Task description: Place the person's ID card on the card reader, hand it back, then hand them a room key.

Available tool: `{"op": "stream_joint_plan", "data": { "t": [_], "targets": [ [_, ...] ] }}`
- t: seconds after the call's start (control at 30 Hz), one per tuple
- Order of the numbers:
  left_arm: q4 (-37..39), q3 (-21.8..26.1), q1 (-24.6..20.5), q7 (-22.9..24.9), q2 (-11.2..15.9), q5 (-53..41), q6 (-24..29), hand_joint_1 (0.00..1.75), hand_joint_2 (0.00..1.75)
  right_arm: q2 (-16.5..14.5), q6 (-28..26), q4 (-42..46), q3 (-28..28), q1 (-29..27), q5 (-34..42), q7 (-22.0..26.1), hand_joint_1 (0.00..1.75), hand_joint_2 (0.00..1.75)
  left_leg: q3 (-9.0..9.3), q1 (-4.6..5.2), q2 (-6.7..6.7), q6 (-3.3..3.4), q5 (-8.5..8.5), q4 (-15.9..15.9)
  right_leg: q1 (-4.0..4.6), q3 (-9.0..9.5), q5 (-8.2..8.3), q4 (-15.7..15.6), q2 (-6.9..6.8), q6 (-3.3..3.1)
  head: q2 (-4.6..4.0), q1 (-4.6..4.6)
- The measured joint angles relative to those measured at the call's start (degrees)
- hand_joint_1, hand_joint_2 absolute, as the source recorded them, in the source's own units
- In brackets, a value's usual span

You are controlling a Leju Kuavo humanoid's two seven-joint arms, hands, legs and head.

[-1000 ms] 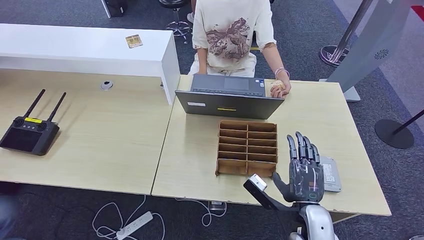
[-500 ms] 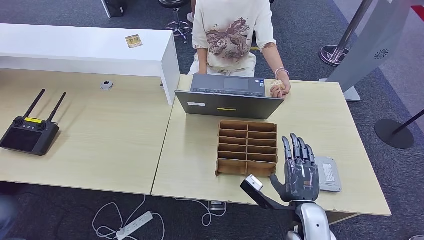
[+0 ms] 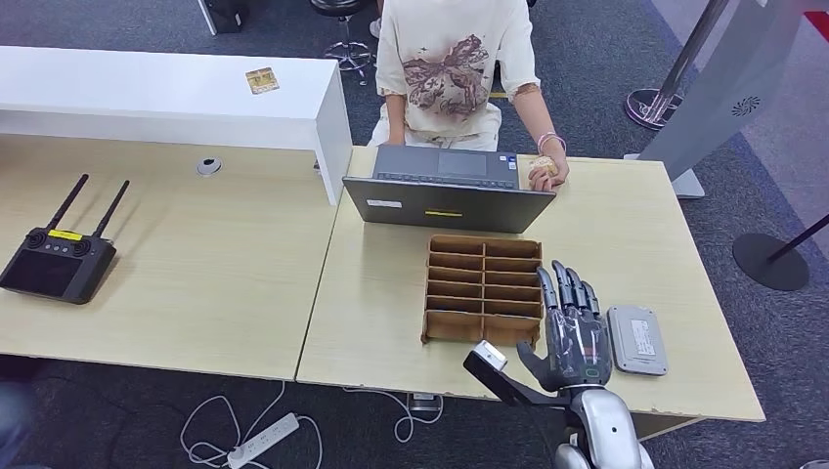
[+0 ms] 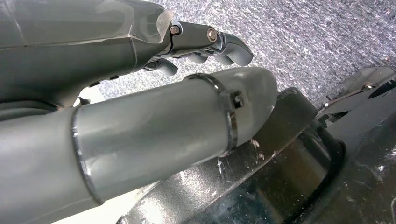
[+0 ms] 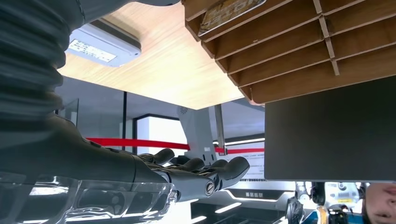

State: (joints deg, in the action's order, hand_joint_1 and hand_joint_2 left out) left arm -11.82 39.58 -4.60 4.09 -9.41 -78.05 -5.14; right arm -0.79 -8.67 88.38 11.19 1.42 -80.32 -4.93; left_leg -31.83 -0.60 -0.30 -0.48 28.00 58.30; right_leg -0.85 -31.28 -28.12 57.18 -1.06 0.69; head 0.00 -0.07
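Note:
My right hand [image 3: 575, 322] hovers flat over the table's near edge with its fingers straight and apart, holding nothing. It is between the brown cardboard organizer [image 3: 483, 288] and the grey card reader [image 3: 637, 339]. The right wrist view shows the same hand [image 5: 187, 177] empty, with a card [image 5: 229, 11] lying in one organizer slot. A person [image 3: 455, 68] sits behind the laptop; their hand [image 3: 545, 172] rests on the table around a small tan thing. My left hand [image 4: 201, 42] hangs down, fingers loosely bent, holding nothing.
An open grey laptop [image 3: 450, 191] stands just beyond the organizer. A small card [image 3: 261, 80] lies on the white counter [image 3: 166, 98] at the back left. A black remote controller [image 3: 59, 256] with two antennas lies on the left table. Stanchion bases [image 3: 772, 259] stand on the floor at right.
My right hand has slid left, off the card reader, which now shows whole. The person and the things on the tables have not moved.

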Motion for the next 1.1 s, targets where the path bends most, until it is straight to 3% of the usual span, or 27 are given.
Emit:
{"op": "stream_joint_plan", "data": {
  "t": [0.3,1.1],
  "targets": [
    [0.0,0.0,-0.01,-0.26,0.01,-0.13,-0.02,0.0,0.0,1.43,0.55,-2.89,0.0,1.87,2.43,1.24,0.0,1.75,0.0,0.0,0.0,0.0,0.0,0.0,0.0,0.0,0.0,0.0,0.0,0.0,0.0,0.0],
    [0.0,0.0,-0.15,-0.85,0.01,-0.72,-0.02,0.0,0.0,3.01,0.82,-6.36,0.01,5.74,0.0,-1.74,0.0,1.75,0.01,0.0,0.0,0.0,-0.01,0.01,0.0,0.0,0.05,0.0,0.0,0.01,0.0,0.0]
  ]
}}
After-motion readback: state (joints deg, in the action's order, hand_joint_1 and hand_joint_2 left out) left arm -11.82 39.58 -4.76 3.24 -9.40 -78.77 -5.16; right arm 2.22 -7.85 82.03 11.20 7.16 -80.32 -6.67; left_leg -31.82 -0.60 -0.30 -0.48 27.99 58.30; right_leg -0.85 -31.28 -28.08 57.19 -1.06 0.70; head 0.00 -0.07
